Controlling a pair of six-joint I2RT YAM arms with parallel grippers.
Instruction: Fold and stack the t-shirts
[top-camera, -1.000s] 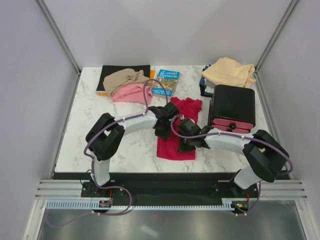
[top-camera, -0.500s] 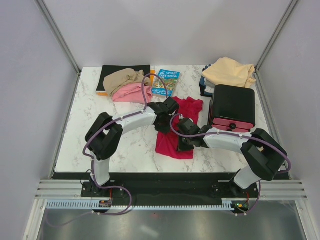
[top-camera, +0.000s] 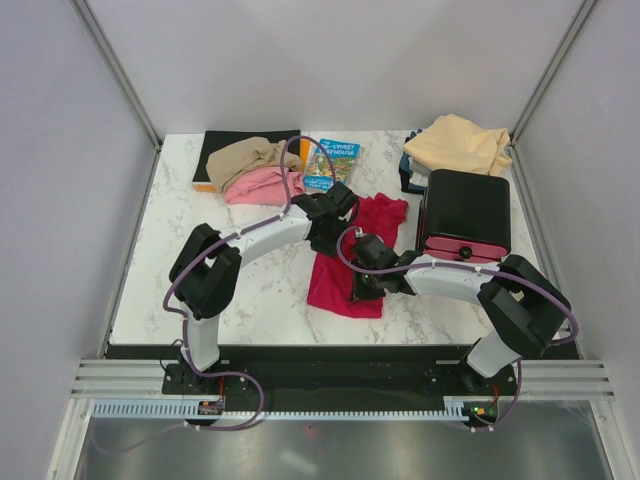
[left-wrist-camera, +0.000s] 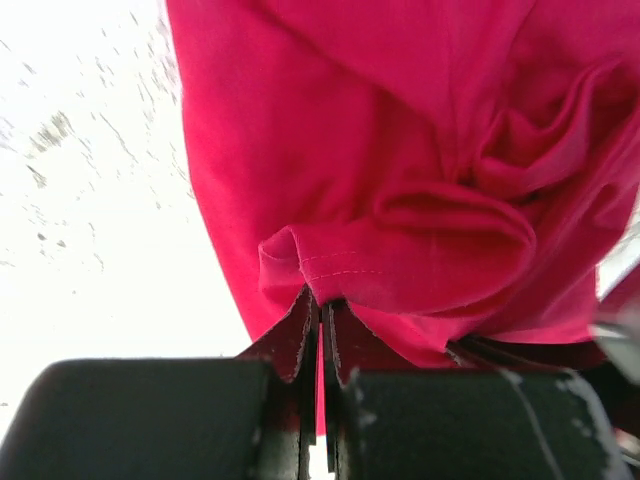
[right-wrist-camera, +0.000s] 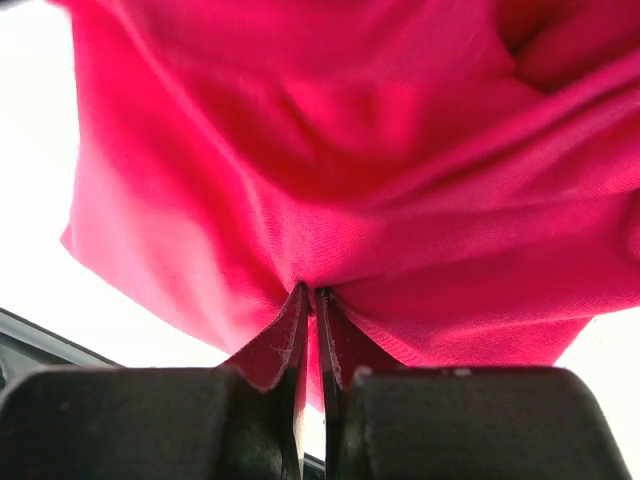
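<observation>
**Both pincers clenched on the crimson t-shirt at mid-worktop**

We find the crimson t-shirt (top-camera: 343, 283) rumpled in the middle of the marble worktop (top-camera: 250, 290), between the two arms. It runs from the near centre up toward the black case (top-camera: 467, 215).

The left pincer (top-camera: 328, 232) sits at the shirt's far left edge. In the left wrist view the left pincer (left-wrist-camera: 320, 305) is clenched on a stitched hem of the crimson t-shirt (left-wrist-camera: 400, 150). The cloth bunches into folds just beyond the fingertips, with bare worktop (left-wrist-camera: 90, 200) to the left.

The right pincer (top-camera: 362, 287) sits over the shirt's near right part. In the right wrist view the right pincer (right-wrist-camera: 310, 295) is pinched tight on a gathered fold of the crimson t-shirt (right-wrist-camera: 380, 150), and the cloth fans out from the grip to fill most of the view.

The other shirts lie well apart from both pincers:
- The tan-brown t-shirt (top-camera: 245, 157) is heaped partly on the black mat (top-camera: 225, 142) at the far left.
- The pink t-shirt (top-camera: 262, 186) lies touching the tan-brown one on its near side.
- The peach-cream t-shirt (top-camera: 460, 143) is piled in the far right corner, beyond the black case.

A blue illustrated book (top-camera: 333, 163) lies flat just beyond the left pincer.
</observation>
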